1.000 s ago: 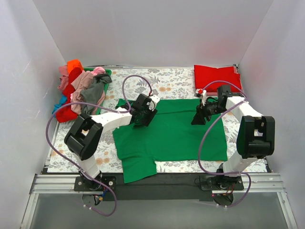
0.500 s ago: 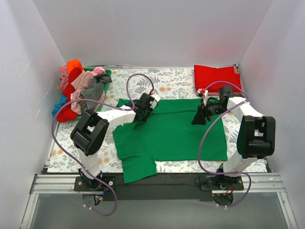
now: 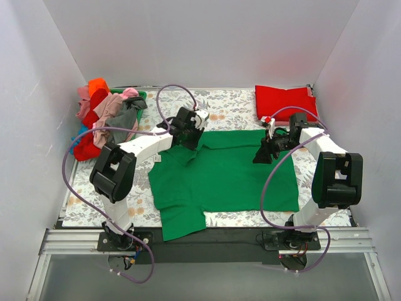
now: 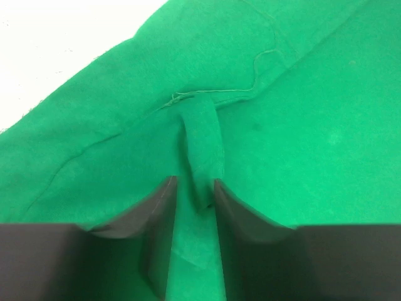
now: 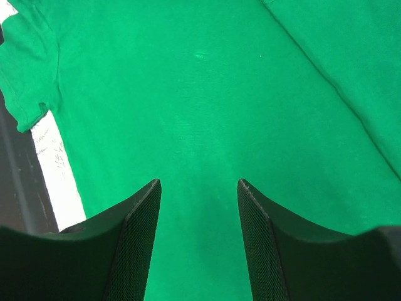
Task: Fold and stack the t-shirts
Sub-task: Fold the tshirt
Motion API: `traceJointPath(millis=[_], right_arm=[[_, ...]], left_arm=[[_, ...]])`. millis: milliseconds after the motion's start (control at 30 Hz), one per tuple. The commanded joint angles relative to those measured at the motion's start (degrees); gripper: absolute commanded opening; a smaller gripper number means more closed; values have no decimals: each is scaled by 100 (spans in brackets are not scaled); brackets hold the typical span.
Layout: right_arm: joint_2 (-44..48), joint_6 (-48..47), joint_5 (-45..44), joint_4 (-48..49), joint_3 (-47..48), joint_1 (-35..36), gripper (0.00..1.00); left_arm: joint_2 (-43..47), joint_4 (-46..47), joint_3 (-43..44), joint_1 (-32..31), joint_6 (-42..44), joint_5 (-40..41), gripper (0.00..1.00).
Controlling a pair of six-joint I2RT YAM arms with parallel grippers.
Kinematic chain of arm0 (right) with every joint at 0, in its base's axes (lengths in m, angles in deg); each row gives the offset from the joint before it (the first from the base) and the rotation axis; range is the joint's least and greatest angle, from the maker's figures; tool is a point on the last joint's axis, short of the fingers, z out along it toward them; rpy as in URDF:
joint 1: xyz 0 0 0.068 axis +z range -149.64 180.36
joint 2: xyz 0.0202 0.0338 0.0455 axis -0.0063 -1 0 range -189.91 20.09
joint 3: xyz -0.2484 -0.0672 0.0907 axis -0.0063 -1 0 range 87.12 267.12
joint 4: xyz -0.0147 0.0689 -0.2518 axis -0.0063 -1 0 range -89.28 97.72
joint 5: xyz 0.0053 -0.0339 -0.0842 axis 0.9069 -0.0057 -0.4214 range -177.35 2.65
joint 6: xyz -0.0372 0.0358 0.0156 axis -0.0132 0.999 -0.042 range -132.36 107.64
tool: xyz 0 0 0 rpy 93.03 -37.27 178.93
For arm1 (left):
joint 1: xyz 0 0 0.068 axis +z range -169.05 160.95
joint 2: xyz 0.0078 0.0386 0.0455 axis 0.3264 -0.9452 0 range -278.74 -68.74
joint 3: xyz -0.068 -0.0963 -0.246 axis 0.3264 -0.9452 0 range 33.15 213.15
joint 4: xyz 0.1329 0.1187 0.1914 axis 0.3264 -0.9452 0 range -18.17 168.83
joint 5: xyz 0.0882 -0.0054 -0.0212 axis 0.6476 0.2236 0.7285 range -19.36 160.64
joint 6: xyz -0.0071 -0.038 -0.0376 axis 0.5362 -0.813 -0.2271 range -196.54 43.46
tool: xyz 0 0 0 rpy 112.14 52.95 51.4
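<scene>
A bright green t-shirt (image 3: 225, 179) lies spread flat on the floral cloth, one sleeve hanging at the near left. My left gripper (image 3: 187, 142) (image 4: 195, 182) is at its far left part, partly open above a ridge of green fabric (image 4: 203, 144) that is raised off the cloth. Over the shirt's right side, my right gripper (image 3: 260, 157) (image 5: 198, 182) stands open with only flat green fabric (image 5: 207, 94) beneath it. A folded red t-shirt (image 3: 285, 100) rests at the back right. Several crumpled t-shirts (image 3: 103, 119) in red, orange, pink and grey are heaped at the back left.
A green plastic basket (image 3: 141, 95) peeks out behind the heap. The grey-white floral cloth (image 3: 225, 110) covers the table. White walls close in on the left, back and right. A black rail (image 3: 213, 235) runs along the near edge by the arm bases.
My left gripper rose from the green shirt and moved toward the back. The right arm has not moved.
</scene>
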Motion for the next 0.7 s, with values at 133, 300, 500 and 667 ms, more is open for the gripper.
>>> traceJointPath(millis=[133, 300, 500, 667], right_arm=[[30, -44, 161, 10, -74, -28, 59], [-13, -44, 188, 10, -83, -28, 59], [-49, -27, 188, 10, -83, -28, 59], [-84, -27, 188, 10, -83, -28, 59]], left_arm=[[445, -601, 114, 575, -538, -1551, 48], [1017, -321, -361, 585, -267, -1707, 49], [1211, -13, -835, -21, 24, -1138, 35], [991, 40, -1003, -250, -55, -78, 32]])
